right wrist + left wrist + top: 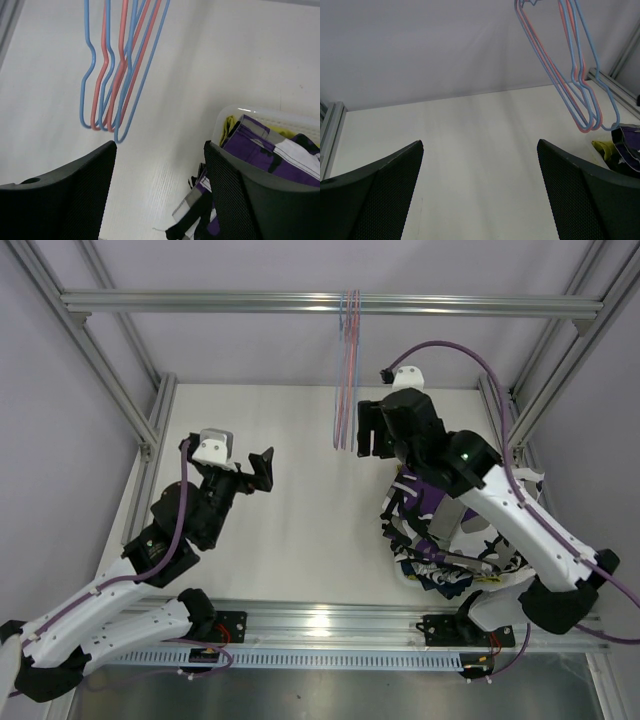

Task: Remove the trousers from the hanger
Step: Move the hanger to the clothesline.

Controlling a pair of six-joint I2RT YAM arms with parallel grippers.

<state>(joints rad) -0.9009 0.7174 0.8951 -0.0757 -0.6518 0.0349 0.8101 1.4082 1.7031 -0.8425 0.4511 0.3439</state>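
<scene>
**A:** Where are the trousers (440,545) to be found?

**B:** They are heaped at the near right of the desk (300,540), under the right arm. From the right wrist, purple-patterned and yellow-green cloth is seen lying in, and spilling beside, what seems a clear tub (250,111). None is seen on the hangers (346,380), which hang bare in a bunch from the far bar (200,303).

**A:** How are the 2 tools held?

**B:** The right tool (370,435) is spread, with nothing between its fingers, just right of the hangers and above the heap. The left tool (255,468) is spread wide and empty too, over the left of the desk, well apart from everything.

**A:** What is judged to be the step in hand?

**B:** A let-go over the heap, it is judged, with the removal largely finished.

**A:** How is it done well?

**B:** The fingers should be kept spread until the cloth is cleared, so that no fold is lifted out again. The arm is best drawn toward the near right, not leftward, since the wire loops are close and are easily hooked or set swinging. The hangers should then be checked from both wrists, so that 0 garments are missed behind the wires.
</scene>
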